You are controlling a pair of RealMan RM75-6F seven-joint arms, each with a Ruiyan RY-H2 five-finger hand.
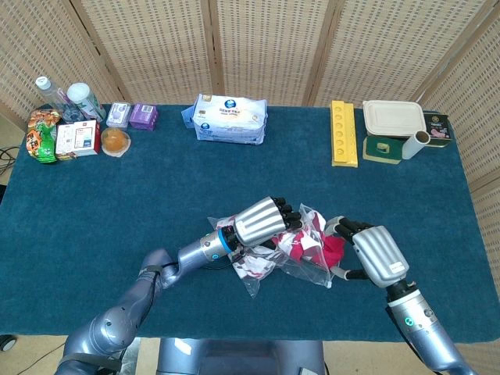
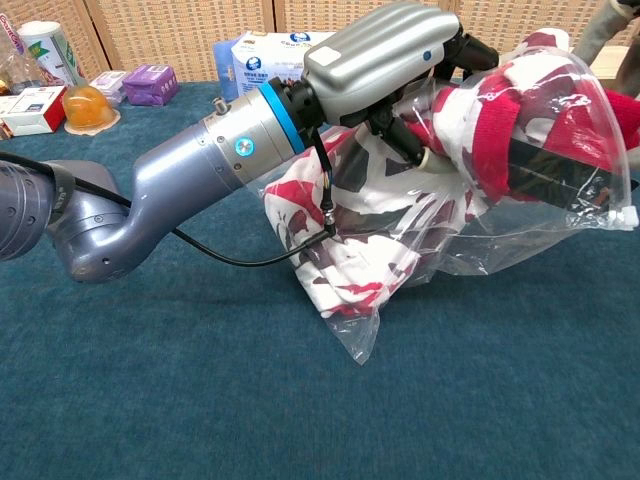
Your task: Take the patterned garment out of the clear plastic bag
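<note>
The clear plastic bag is held up over the table's near middle with the red and white patterned garment stuffed inside. In the chest view the bag bulges to the right, and the garment fills its lower left corner. My left hand lies over the bag's top, its dark fingers curled into plastic and cloth together. My right hand is at the bag's right end, with fingers above and thumb below the red tip. Its fingers are still spread, and no firm grip shows.
On the blue tablecloth, a tissue pack lies at the back middle. A yellow tray, a white lidded box and a roll stand back right. Bottles, small boxes and snacks crowd the back left.
</note>
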